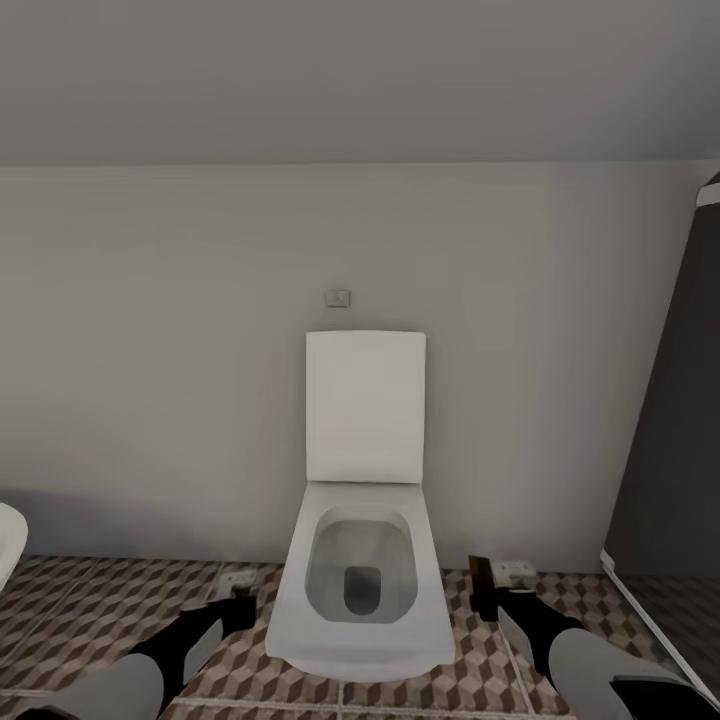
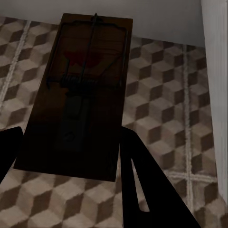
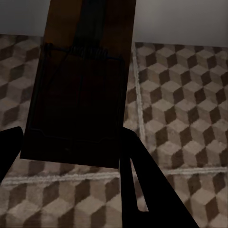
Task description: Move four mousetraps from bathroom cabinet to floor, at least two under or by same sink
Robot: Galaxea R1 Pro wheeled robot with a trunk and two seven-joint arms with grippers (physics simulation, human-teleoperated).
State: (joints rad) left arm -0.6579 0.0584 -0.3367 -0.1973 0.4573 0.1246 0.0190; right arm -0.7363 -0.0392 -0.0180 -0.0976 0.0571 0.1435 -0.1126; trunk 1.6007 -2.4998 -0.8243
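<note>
My left gripper (image 2: pixel 71 142) is shut on a mousetrap (image 2: pixel 80 90), a dark wooden board with wire parts and a red mark, held low over the cube-patterned bathroom floor (image 2: pixel 166 109). My right gripper (image 3: pixel 71 142) is shut on a second mousetrap (image 3: pixel 80 95) above the same tiles (image 3: pixel 180 95). In the head view the left gripper (image 1: pixel 240 605) hovers left of the toilet. The right gripper (image 1: pixel 492 600) hovers right of the toilet with its dark mousetrap (image 1: pixel 481 580) tilted up. The cabinet and most of the sink are out of view.
A white toilet (image 1: pixel 362 590) with its lid up stands against the grey wall between my arms. Small pale flat pieces (image 1: pixel 237 578) (image 1: pixel 515 572) show at my grippers on either side of it. A white curved rim (image 1: pixel 8 545) shows far left, a dark panel (image 1: pixel 670 450) on the right.
</note>
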